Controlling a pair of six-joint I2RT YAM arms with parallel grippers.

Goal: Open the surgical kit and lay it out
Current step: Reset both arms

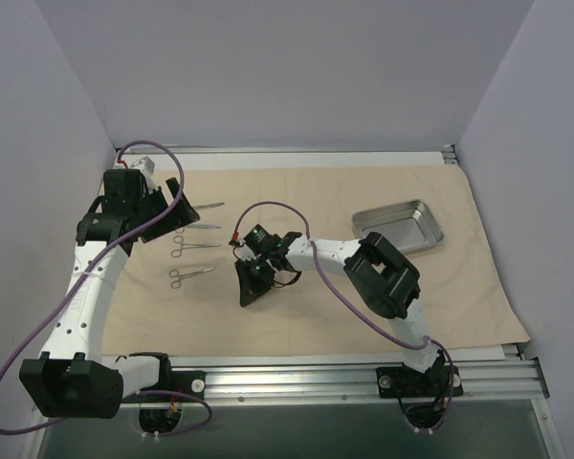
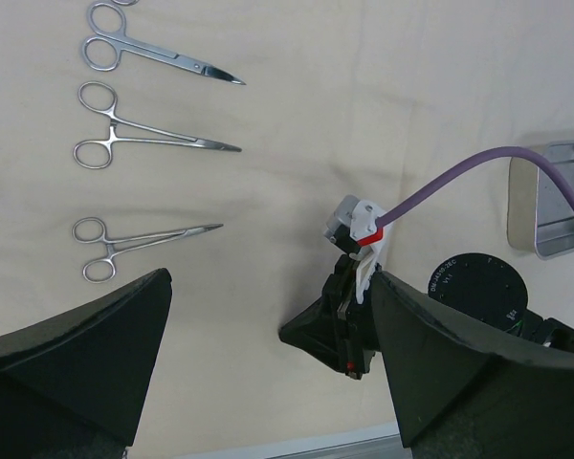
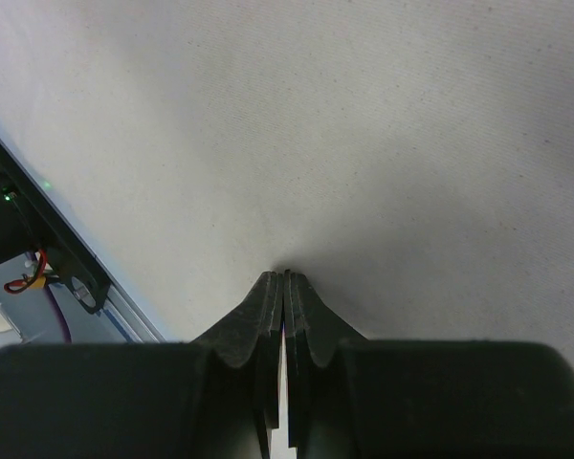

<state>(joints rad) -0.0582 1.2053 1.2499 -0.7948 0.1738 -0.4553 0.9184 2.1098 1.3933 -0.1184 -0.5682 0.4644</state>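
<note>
The beige cloth wrap (image 1: 316,296) lies spread flat over the table. Several silver ring-handled instruments (image 1: 193,249) lie in a row on its left part; three show in the left wrist view, the middle one (image 2: 153,142) between the other two. The steel tray (image 1: 399,226) sits on the cloth at the back right, its edge (image 2: 553,206) visible from the left wrist. My left gripper (image 1: 175,218) hovers open by the instruments' handles, holding nothing (image 2: 268,373). My right gripper (image 1: 248,296) is shut, its tips (image 3: 285,277) touching bare cloth at mid-table.
An aluminium rail (image 1: 364,378) runs along the near edge of the table, also seen at the left of the right wrist view (image 3: 67,277). Purple walls close in the back and sides. The right arm's purple cable (image 2: 459,182) arcs over the cloth.
</note>
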